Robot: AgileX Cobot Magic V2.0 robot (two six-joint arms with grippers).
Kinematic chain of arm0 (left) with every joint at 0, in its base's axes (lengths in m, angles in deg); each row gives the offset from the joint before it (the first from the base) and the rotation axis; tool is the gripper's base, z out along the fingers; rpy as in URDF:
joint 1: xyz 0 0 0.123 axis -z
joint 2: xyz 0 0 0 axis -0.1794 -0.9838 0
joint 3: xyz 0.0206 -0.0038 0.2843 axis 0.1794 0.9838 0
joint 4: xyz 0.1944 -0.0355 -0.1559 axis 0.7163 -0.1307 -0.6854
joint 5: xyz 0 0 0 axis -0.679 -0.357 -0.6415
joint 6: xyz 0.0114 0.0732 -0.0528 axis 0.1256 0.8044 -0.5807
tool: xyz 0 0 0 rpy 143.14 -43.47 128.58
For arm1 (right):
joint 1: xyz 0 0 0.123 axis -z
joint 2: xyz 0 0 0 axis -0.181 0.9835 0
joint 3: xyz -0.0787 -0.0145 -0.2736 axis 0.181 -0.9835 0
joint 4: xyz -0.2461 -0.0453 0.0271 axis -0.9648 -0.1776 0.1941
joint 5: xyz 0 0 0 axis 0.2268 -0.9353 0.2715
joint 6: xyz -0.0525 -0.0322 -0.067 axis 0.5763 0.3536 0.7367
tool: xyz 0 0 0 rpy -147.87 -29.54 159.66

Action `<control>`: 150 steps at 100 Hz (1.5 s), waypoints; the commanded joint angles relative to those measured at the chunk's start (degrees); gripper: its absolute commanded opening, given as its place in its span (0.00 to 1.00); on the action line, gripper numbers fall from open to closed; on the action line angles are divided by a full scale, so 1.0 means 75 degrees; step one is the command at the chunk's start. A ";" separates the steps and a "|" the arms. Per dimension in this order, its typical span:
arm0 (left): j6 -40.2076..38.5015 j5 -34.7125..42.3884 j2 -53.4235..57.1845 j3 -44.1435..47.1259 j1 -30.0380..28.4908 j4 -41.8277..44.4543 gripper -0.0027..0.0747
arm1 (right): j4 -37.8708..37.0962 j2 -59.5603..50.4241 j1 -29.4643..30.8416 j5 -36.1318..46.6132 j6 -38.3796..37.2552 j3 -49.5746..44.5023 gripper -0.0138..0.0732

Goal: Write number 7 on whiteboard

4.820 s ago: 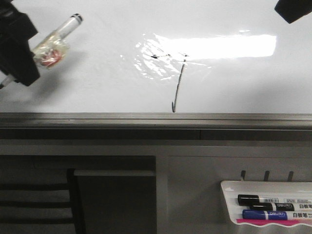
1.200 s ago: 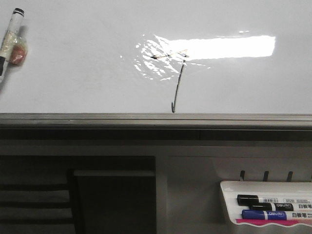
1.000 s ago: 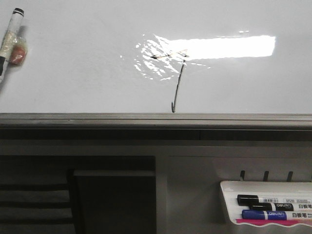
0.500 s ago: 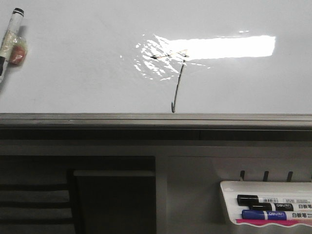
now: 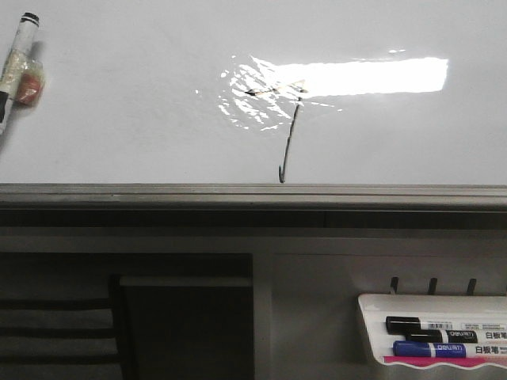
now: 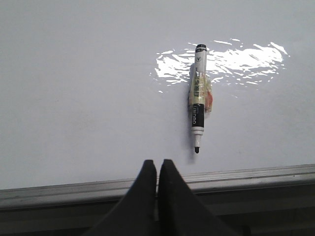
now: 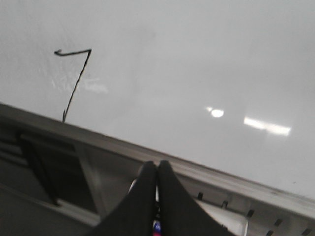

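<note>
The number 7 [image 5: 287,138] is drawn in thin dark strokes on the whiteboard [image 5: 142,119], its top bar in the light glare and its foot near the grey lower edge. It also shows in the right wrist view [image 7: 74,81]. A black-capped marker [image 5: 17,57] wrapped in tape lies on the board at the far left, uncapped tip toward the edge; it also shows in the left wrist view [image 6: 198,98]. My left gripper [image 6: 157,164] is shut and empty. My right gripper [image 7: 157,165] is shut and empty. Neither gripper shows in the front view.
The board's grey metal lower edge [image 5: 253,194] runs across the front view. A small white marker tray [image 5: 372,328] hangs below at the right, holding two black markers [image 5: 432,324] and a blue marker [image 5: 444,348]. A dark opening [image 5: 186,324] lies below left.
Both arms have left the front view since 4.8 s ago, and the marker now lies loose on the board at the far left. Nothing has moved in the last second.
</note>
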 commanded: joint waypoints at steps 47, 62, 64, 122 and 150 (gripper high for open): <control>-0.0073 0.0585 0.0234 0.0257 -0.0011 -0.0074 0.01 | 0.0082 -0.3186 0.1040 0.3743 -0.0031 -0.3734 0.11; -0.0073 0.0585 0.0234 0.0257 -0.0011 -0.0074 0.01 | 0.0089 -0.3170 0.1056 0.3578 -0.0031 -0.3725 0.11; -0.0073 0.0585 0.0234 0.0257 -0.0011 -0.0074 0.01 | 0.0089 -0.3170 0.1056 0.3592 -0.0031 -0.3725 0.11; -0.0073 0.0585 0.0234 0.0257 -0.0011 -0.0074 0.01 | -0.2869 -0.3170 0.1056 0.4114 -0.2529 -0.3725 0.11; -0.0073 0.0585 0.0234 0.0257 -0.0011 -0.0074 0.01 | -0.2869 -0.3170 0.1056 0.4128 -0.2529 -0.3725 0.11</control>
